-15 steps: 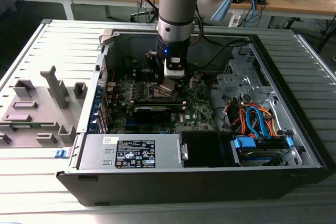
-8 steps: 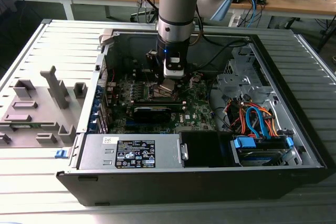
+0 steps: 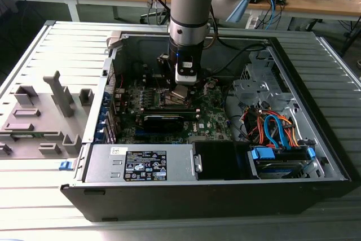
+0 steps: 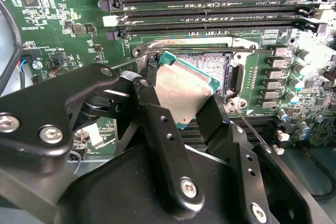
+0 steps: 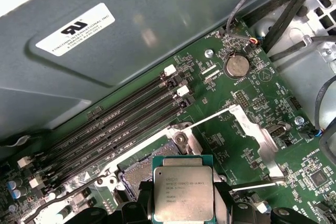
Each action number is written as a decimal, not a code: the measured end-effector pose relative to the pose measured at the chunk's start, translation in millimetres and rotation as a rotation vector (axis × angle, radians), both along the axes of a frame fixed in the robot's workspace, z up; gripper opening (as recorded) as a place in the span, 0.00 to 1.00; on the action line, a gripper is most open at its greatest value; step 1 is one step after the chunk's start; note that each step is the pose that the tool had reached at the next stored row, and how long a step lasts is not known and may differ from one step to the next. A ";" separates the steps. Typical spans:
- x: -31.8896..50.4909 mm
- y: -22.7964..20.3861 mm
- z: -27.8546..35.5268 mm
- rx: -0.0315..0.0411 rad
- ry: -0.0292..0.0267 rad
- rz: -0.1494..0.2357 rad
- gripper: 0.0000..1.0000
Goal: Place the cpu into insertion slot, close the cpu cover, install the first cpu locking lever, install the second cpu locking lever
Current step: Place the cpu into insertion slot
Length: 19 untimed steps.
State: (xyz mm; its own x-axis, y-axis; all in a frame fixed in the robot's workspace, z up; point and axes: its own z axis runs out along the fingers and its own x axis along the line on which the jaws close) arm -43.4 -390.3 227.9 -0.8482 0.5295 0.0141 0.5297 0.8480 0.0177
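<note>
Open pc case [image 3: 197, 198] on the grey slatted desk [image 3: 34, 207]. Silver psu [image 3: 141, 163] w/ a sticker along its black wall, orange + blue cables [image 3: 273, 128] toward the exterior view's right, grey plastic jig [image 3: 39, 117] beside the case on the left. In my first wrist view I see black ram slots [image 5: 126, 124] + a coin batt [image 5: 237, 66] on the green mobo [image 5: 302, 150].

Bright even light leaves soft glare on the grey case wall [image 5: 157, 40]
</note>
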 end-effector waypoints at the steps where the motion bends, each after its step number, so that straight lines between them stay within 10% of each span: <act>1: 0.0 0.0 -0.1 0.0001 0.0000 -0.001 0.55; 19: 0.0 0.0 -0.4 0.0001 0.0000 -0.024 0.55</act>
State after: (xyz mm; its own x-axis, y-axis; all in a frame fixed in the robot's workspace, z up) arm -43.4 -390.3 227.4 -0.8354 0.5494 0.0141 0.5496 0.8352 0.0178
